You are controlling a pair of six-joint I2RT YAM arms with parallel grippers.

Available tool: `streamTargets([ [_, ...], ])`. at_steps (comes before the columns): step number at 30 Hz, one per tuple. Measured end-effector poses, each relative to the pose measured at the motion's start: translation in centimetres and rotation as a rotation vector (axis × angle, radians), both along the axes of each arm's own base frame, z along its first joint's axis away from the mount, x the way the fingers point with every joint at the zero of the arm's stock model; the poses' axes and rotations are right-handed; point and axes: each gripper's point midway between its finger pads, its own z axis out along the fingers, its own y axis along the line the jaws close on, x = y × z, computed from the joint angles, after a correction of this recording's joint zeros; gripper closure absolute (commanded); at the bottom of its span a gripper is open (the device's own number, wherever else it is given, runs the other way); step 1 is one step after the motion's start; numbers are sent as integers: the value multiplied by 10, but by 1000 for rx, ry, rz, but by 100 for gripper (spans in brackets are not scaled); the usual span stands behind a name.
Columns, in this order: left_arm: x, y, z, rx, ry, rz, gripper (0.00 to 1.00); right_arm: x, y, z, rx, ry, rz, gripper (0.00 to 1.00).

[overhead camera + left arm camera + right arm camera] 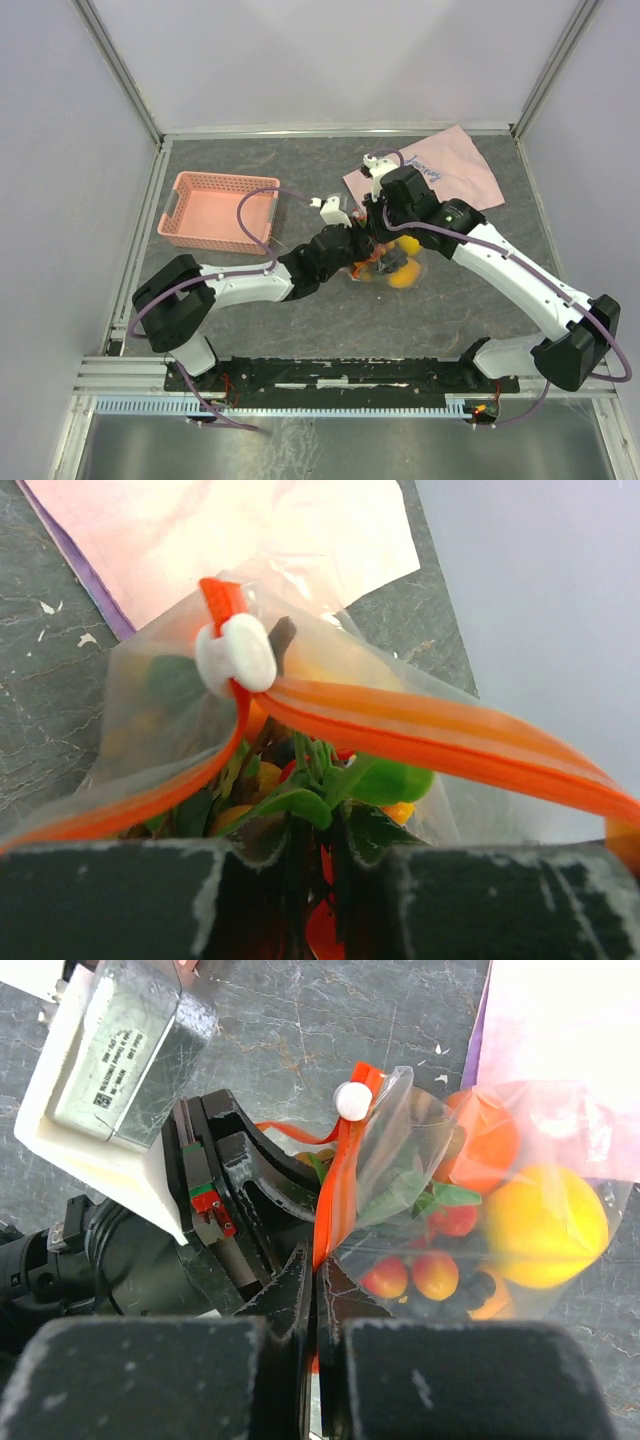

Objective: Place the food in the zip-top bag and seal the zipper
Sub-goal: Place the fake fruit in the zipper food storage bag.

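Note:
The clear zip-top bag (408, 276) lies mid-table with its mouth held up between both grippers. Inside it show a yellow lemon (545, 1225), an orange persimmon (490, 1140), small red pieces (410, 1275) and dark grapes (470, 1290). The orange-red zipper (440, 730) gapes wide, and its white slider (235, 652) sits at the far end. My right gripper (315, 1270) is shut on the zipper strip (345, 1190) at the near end. My left gripper (320, 880) reaches into the mouth. Its fingers stand close together on the green-leaved cluster (300, 800).
A pink cloth with writing (440, 165) lies at the back right, partly under the bag. A pink plastic basket (215, 210) stands at the back left. Metal frame rails border the dark table on the left, the right and at the back.

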Motion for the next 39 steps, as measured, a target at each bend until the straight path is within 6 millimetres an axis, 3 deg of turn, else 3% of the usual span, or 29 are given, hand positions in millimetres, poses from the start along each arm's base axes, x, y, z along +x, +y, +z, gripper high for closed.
streamTargets([
  [4, -2, -3, 2, 7, -15, -32, 67, -1, 0, 1, 4, -3, 3, 98],
  [9, -4, -2, 7, 35, -52, -74, 62, -2, -1, 1, 0, 0, 2, 98],
  [17, -9, 19, 27, 38, -74, -55, 43, -4, -3, 9, 3, -27, -6, 98],
  [28, -25, 49, 33, 84, -47, -43, 32, -5, 0, 10, 10, -34, -4, 98],
  [36, -46, 69, 62, 55, -63, -67, 30, 5, -4, 12, 7, -59, -38, 98],
  [39, -50, 79, 62, 75, -52, -58, 30, 5, -4, 12, 6, -60, -39, 98],
])
